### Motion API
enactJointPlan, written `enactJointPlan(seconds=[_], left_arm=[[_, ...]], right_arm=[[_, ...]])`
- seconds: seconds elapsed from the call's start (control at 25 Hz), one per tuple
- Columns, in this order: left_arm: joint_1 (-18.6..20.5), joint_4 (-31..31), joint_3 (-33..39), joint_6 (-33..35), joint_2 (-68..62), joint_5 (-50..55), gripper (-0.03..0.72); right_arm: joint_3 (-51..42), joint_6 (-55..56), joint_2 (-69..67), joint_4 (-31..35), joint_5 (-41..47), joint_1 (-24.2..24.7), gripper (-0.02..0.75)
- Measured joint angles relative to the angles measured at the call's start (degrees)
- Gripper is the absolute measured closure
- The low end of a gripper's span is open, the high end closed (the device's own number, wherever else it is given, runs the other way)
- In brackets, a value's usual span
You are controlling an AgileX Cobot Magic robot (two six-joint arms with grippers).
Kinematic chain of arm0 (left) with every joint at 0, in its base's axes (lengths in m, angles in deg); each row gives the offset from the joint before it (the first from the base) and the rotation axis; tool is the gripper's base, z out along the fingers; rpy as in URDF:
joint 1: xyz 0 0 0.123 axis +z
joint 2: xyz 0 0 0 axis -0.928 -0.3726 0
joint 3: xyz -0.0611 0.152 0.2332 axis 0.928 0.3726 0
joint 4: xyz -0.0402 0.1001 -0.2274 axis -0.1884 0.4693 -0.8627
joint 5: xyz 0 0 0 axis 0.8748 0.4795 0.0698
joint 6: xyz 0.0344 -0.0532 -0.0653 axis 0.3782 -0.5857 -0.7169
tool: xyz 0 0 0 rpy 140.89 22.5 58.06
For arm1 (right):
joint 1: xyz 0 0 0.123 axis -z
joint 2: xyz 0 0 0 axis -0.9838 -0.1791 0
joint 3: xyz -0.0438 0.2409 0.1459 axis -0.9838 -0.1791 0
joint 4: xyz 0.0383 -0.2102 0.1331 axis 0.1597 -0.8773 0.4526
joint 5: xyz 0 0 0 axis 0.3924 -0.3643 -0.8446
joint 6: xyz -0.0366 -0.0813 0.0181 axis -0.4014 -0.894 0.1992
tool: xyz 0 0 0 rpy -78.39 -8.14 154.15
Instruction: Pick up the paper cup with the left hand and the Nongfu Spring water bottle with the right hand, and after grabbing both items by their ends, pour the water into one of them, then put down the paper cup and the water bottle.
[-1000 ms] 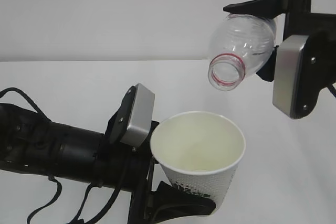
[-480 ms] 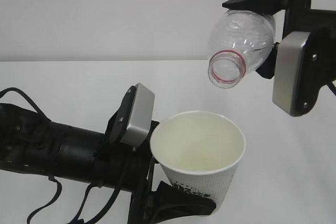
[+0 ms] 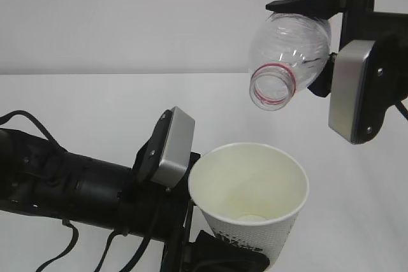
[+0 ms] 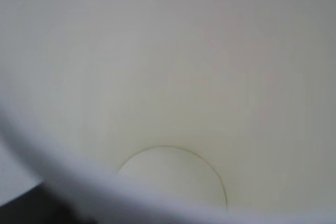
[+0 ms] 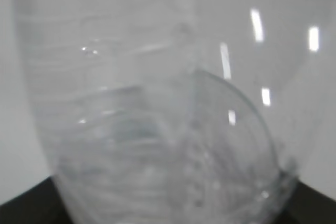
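A plain white wall [image 3: 127,11] filled the upper part of the exterior view, bare and evenly lit. Below it a white surface [image 3: 95,100] stretched across the scene, meeting the wall along a straight horizontal edge, a little greyer at the join. The light was soft and diffuse, without hard shadows. In both wrist views a pale, blurred white backdrop showed at the margins.

the paper cup [image 3: 252,202] rim and bottle [image 3: 290,52] rear are cut off.
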Motion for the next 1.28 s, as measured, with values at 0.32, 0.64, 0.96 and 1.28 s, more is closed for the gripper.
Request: enactJointPlan(seconds=[0.32, 0.64, 0.96, 1.28], left_arm=[[0.0, -0.1, 0.0, 0.0, 0.0, 0.0, 0.165], [0.0, -0.1, 0.0, 0.0, 0.0, 0.2, 0.165], [0.0, -0.1, 0.0, 0.0, 0.0, 0.3, 0.169], [0.0, 0.1, 0.0, 0.0, 0.0, 1.3, 0.169]], right_arm=[[0.0, -0.1, 0.0, 0.0, 0.0, -0.7, 0.253], [0.0, -0.1, 0.0, 0.0, 0.0, -0.7, 0.253], [0.0, -0.9, 0.0, 0.0, 0.5, -0.7, 0.253], [0.0, -1.5, 0.0, 0.0, 0.6, -0.7, 0.253]])
